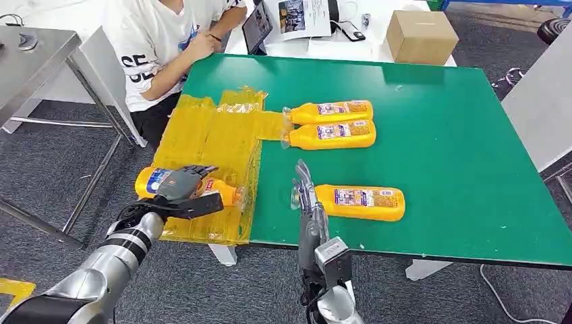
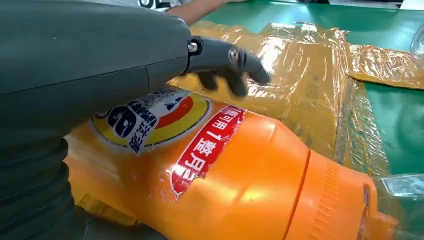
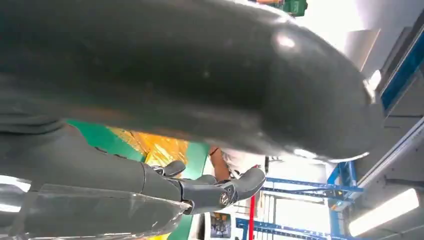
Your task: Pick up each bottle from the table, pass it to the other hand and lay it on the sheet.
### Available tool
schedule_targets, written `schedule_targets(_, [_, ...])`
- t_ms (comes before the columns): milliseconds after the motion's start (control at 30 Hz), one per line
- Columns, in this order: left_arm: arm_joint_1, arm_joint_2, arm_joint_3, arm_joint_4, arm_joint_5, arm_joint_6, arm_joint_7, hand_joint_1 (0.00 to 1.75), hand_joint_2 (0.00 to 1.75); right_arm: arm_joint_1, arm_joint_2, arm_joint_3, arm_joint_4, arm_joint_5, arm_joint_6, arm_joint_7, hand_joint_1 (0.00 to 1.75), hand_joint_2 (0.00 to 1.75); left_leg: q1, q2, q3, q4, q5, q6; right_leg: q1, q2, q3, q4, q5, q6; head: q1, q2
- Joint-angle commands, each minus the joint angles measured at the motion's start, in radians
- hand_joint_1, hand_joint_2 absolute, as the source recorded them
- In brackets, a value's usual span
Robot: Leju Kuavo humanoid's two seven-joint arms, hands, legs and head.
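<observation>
The left hand [image 1: 181, 187] is open over an orange bottle [image 1: 152, 182] on the near edge of the yellow sheet [image 1: 216, 142]. The right hand [image 1: 307, 196] is released, fingers straight, just beside the cap of another bottle [image 1: 361, 202] on the green table [image 1: 459, 148].

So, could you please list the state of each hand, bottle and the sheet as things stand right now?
left hand: open over a bottle on the sheet's near end.
bottle under the left hand: on its side on the sheet.
right hand: holds nothing, fingers straight, beside the near bottle's cap.
near bottle: lying on the table.
two far bottles: lying side by side on the table, caps at the sheet's edge.
yellow sheet: spread flat, crinkled.
</observation>
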Motion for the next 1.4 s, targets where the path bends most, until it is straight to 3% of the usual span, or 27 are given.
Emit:
schedule_targets(33, [-0.005,0.0,0.02,0.056,0.004,-0.02,-0.002,0.0,1.75,-0.036,-0.005,-0.026,0.073,0.002,0.004,0.003,0.0,0.0,0.001,0.002,0.004,-0.001,-0.001,-0.001,0.001,0.003,0.004,-0.002,0.0,-0.002,0.0,0.0])
schedule_targets(67, [0.0,0.0,0.023,0.053,0.013,-0.032,-0.015,0.0,1.75,-0.038,-0.004,-0.027,0.079,-0.001,0.009,0.003,0.0,0.0,0.001,0.001,0.003,-0.001,-0.001,-0.001,0.0,0.002,0.002,-0.001,0.0,-0.001,0.0,0.0])
schedule_targets(100, [0.004,0.002,0.021,0.053,0.015,-0.044,-0.019,0.0,0.0,-0.038,-0.004,-0.028,0.081,0.001,0.011,0.003,0.0,0.0,0.001,0.002,0.005,-0.001,-0.001,-0.002,0.001,0.003,0.004,-0.002,0.0,-0.002,0.0,0.0])
schedule_targets(533, [0.04,0.014,0.054,0.031,0.162,-0.252,-0.1,0.0,0.0,-0.06,0.012,-0.049,0.163,0.007,0.033,0.003,0.0,0.0,0.001,0.004,0.01,-0.003,-0.001,-0.002,0.001,0.005,0.009,-0.003,0.001,-0.002,0.0,0.0])
schedule_targets(667, [0.07,-0.011,0.18,-0.024,0.391,-0.393,-0.168,0.0,0.0,-0.063,0.019,-0.05,0.181,0.01,0.036,0.003,0.0,0.0,0.001,0.003,0.01,-0.002,-0.001,-0.002,0.001,0.005,0.009,-0.003,0.001,-0.002,0.0,0.0])
schedule_targets(800, [0.081,-0.052,0.286,-0.103,0.613,-0.453,-0.123,0.0,0.0,-0.059,0.023,-0.052,0.189,0.022,0.033,0.003,0.0,0.0,0.001,0.001,0.01,-0.002,0.0,-0.001,0.0,0.002,0.009,-0.002,0.0,-0.001,0.0,0.0])
schedule_targets(867, [0.089,-0.072,0.317,-0.167,0.697,-0.377,-0.14,0.0,0.0,-0.054,0.025,-0.054,0.186,0.029,0.029,0.003,0.0,0.0,0.002,0.001,0.01,-0.001,-0.001,-0.002,0.002,0.003,0.009,-0.002,0.0,-0.002,0.0,0.0])
schedule_targets(967, [0.11,-0.139,0.349,-0.32,0.739,-0.019,-0.23,0.0,0.0,-0.052,0.019,-0.031,0.185,0.077,-0.01,0.023,0.0,0.0,0.001,-0.002,0.007,0.0,0.0,-0.001,0.001,-0.001,0.007,-0.001,-0.001,-0.001,0.0,0.0])
schedule_targets(1000, [0.11,-0.166,0.394,-0.366,0.77,0.074,-0.272,0.0,0.0,-0.061,0.008,-0.014,0.193,0.121,-0.028,0.039,0.0,1.75,0.002,-0.003,0.007,0.0,-0.001,-0.002,0.001,-0.001,0.007,-0.001,-0.001,-0.002,0.0,0.0])
schedule_targets(1333, [0.123,-0.156,0.372,-0.412,0.817,0.073,-0.248,0.0,0.0,-0.069,-0.003,-0.012,0.203,0.135,-0.026,0.048,0.0,1.75,0.001,0.001,0.004,-0.001,-0.001,-0.002,0.001,0.002,0.004,-0.001,0.0,-0.001,0.0,0.0])
schedule_targets(1367, [0.126,-0.165,0.388,-0.437,0.846,0.093,-0.273,0.0,0.0,-0.082,-0.022,0.011,0.213,0.197,-0.057,0.075,0.0,1.75,0.001,0.001,0.005,-0.001,-0.001,-0.002,0.001,0.002,0.005,-0.002,0.0,-0.002,0.0,0.0])
schedule_targets(1400, [0.142,-0.167,0.384,-0.487,0.851,0.121,-0.273,0.0,1.75,-0.094,-0.039,0.015,0.225,0.264,-0.107,0.113,0.0,1.75,0.001,0.001,0.004,-0.001,0.0,-0.002,0.001,0.001,0.003,-0.001,0.0,-0.001,0.0,0.0])
